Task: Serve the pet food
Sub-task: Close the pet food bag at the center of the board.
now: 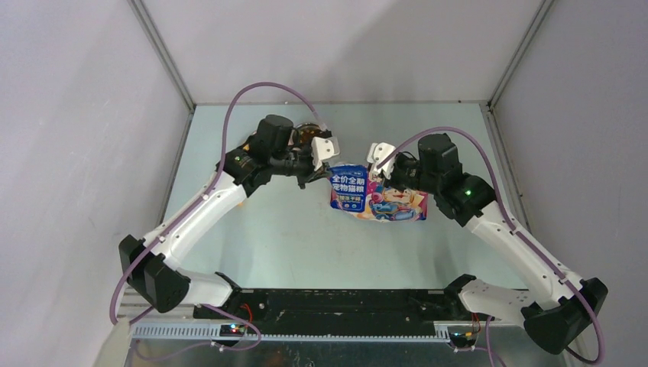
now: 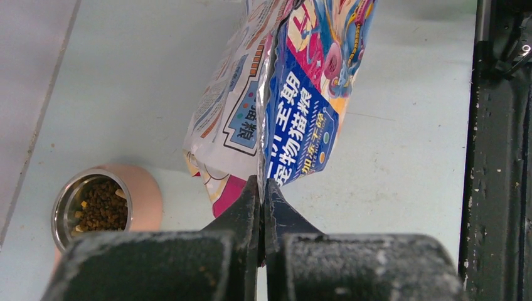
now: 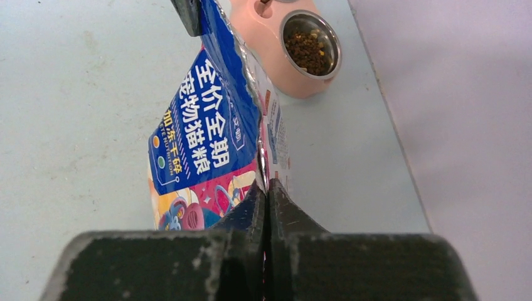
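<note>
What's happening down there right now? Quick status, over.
Left gripper shut on cat food bag. Right gripper pinching its top edge. Kibble in one steel bowl. Nothing blocking.

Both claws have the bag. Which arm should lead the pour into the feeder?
Probably left. The left claw pinches the edge of the bag nearest the pink feeder, which sits just beyond that wrist in the top view. The right claw grips the middle of the top edge, farther away, so it suits supporting.
</note>
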You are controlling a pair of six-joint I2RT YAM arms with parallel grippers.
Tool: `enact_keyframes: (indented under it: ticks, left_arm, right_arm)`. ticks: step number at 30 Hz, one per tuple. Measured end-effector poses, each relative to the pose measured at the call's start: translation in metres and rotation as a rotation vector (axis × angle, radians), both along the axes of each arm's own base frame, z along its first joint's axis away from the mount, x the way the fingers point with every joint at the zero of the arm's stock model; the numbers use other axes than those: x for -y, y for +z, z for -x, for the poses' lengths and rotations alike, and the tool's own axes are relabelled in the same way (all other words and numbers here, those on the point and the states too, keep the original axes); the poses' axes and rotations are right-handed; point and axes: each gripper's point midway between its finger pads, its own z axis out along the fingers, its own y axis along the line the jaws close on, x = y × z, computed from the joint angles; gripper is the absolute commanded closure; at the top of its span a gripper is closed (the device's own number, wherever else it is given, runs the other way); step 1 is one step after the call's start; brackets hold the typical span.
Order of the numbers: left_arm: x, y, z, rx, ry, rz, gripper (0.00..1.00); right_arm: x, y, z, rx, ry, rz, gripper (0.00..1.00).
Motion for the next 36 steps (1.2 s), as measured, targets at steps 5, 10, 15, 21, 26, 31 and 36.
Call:
enact_keyframes:
  ticks: [5,10,15,21,26,31,36]
  left_arm:
    - [-0.001,0.001,0.001,0.003,0.000,0.005,1.00]
    - [-0.003,0.003,0.002,0.007,0.005,0.006,1.00]
    - [-0.005,0.001,0.003,0.005,0.007,0.005,1.00]
    - [-0.006,0.003,0.002,0.010,0.011,0.007,1.00]
    - [-0.007,0.003,0.002,0.011,0.012,0.008,1.00]
    - [-0.009,0.004,0.003,0.009,0.016,0.006,1.00]
    - [-0.010,0.003,0.004,0.004,0.016,0.002,1.00]
  right_arm:
    - [0.001,-0.001,0.000,0.002,0.000,0.005,0.91]
    - [0.006,0.001,-0.002,0.021,-0.014,0.017,0.68]
    - [0.020,0.000,-0.005,0.017,-0.060,0.029,0.77]
    - [0.024,-0.005,-0.005,-0.004,-0.063,0.034,1.00]
    - [0.025,-0.005,-0.005,-0.001,-0.061,0.035,0.74]
    - [0.033,-0.002,-0.004,0.026,-0.077,0.057,0.59]
    - [0.044,-0.001,-0.001,0.040,-0.095,0.083,0.85]
